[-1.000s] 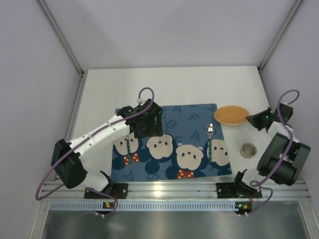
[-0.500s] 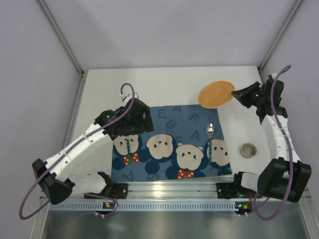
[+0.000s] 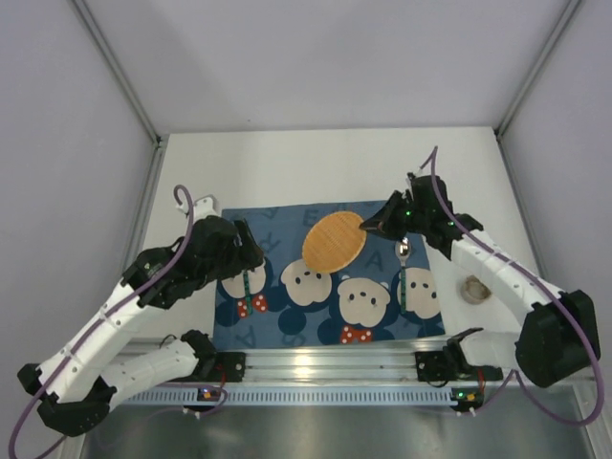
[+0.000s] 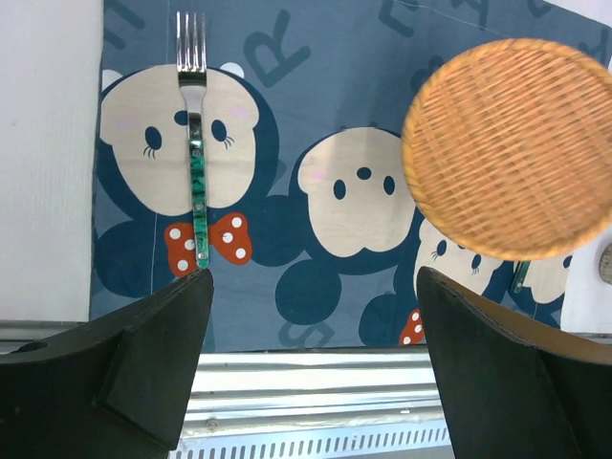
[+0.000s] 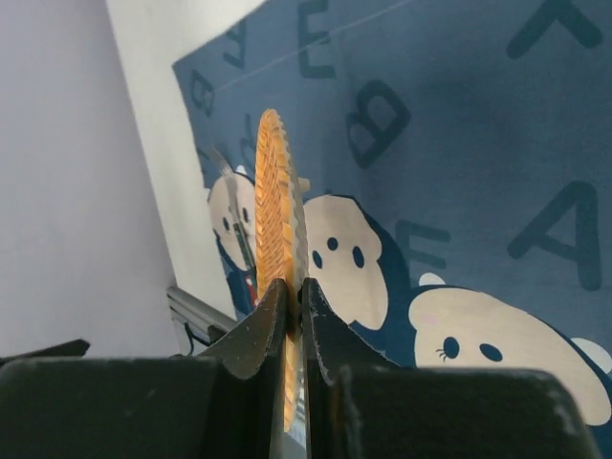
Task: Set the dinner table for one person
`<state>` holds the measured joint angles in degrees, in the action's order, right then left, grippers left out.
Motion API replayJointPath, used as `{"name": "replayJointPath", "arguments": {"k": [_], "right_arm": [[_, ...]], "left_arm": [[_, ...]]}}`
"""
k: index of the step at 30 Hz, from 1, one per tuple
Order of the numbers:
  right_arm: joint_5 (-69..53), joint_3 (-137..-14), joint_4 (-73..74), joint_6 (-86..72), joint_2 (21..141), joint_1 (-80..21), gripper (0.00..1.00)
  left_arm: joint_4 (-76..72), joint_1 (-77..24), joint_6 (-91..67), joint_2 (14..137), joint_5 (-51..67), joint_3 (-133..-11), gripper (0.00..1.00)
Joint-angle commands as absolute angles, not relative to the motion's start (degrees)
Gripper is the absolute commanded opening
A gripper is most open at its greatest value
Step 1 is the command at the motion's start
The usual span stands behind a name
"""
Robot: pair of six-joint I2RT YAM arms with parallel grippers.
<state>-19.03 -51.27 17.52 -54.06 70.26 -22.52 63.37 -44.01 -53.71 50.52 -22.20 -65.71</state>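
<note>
While my right pincer [image 5: 287, 298] pinches the rim of the woven plate [image 3: 334, 242] above the placemat [image 3: 287, 222] on the white worktop [image 3: 287, 163], I should level it and lower it between fork [image 4: 194, 163] and spoon [image 3: 403, 277]. My left pincer [image 4: 314, 277] gapes (empty); its camera shows the plate's full face, my right wrist only its edge.

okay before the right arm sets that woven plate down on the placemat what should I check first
1. Grip: right gripper shut on the woven plate at its rim: ok.
2. Landing spot: placemat bare between fork and spoon: ok.
3. Plate level: not yet.
4. Left gripper open, empty, apart from the plate: ok.
5. Small cup off the placemat, apart from the plate: ok.
</note>
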Motion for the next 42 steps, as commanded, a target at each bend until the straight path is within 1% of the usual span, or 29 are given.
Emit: {"name": "replayJointPath", "arguments": {"k": [1,3,8,13,24,29,31,32,33,35,36,38,39,42], "right_arm": [[-18.19,-51.50,12.67,-54.32,73.82,-24.95,0.00],[-18.02,-51.68,11.96,-53.70,76.89,-27.85,0.00],[-18.37,-49.49,3.79,-54.75,83.05,-33.47,0.00],[-18.55,-47.20,-2.54,-53.18,87.01,-34.28,0.00],[-13.45,-39.21,-2.29,-48.08,91.49,-34.28,0.00],[-12.13,-39.64,-1.59,-45.53,91.85,-34.28,0.00],[-10.56,-41.56,-0.09,-44.48,91.32,-34.28,0.00],[-9.94,-42.36,2.17,-44.04,90.97,-34.19,0.02],[-9.41,-43.15,3.94,-43.60,90.44,-34.36,0.14],[-7.83,-45.61,5.97,-42.10,88.60,-34.28,0.22],[-7.21,-47.27,7.98,-41.66,87.72,-34.28,0.35],[-5.72,-48.86,9.75,-40.35,85.17,-34.28,0.51],[-5.28,-49.74,11.67,-39.91,84.30,-34.19,0.64],[-4.83,-54.12,15.71,-38.15,80.69,-34.19,0.78]], "left_arm": [[66.18,-43.77,-55.90,48.17,-23.73,-65.04,0.93],[67.40,-43.86,-56.25,46.76,-23.82,-64.86,0.93],[69.43,-43.86,-56.69,44.92,-23.55,-64.86,0.93],[71.10,-43.86,-57.57,44.12,-22.94,-64.78,0.93],[72.60,-43.86,-58.27,43.15,-22.76,-64.07,0.93],[71.81,-43.86,-58.18,43.50,-22.33,-62.93,0.93],[71.37,-43.86,-58.10,43.68,-22.24,-62.75,0.93],[71.19,-43.86,-58.01,43.77,-22.32,-62.58,0.93],[71.02,-43.86,-58.01,43.86,-22.32,-62.49,0.93],[70.49,-43.86,-57.92,44.12,-22.41,-62.32,0.93],[70.31,-43.86,-57.92,44.30,-22.50,-62.23,0.93],[69.70,-43.86,-57.75,44.56,-22.59,-61.97,0.93],[69.44,-43.86,-57.66,44.65,-22.59,-61.70,0.93],[68.21,-43.86,-57.48,45.18,-22.76,-61.00,0.93]]}}
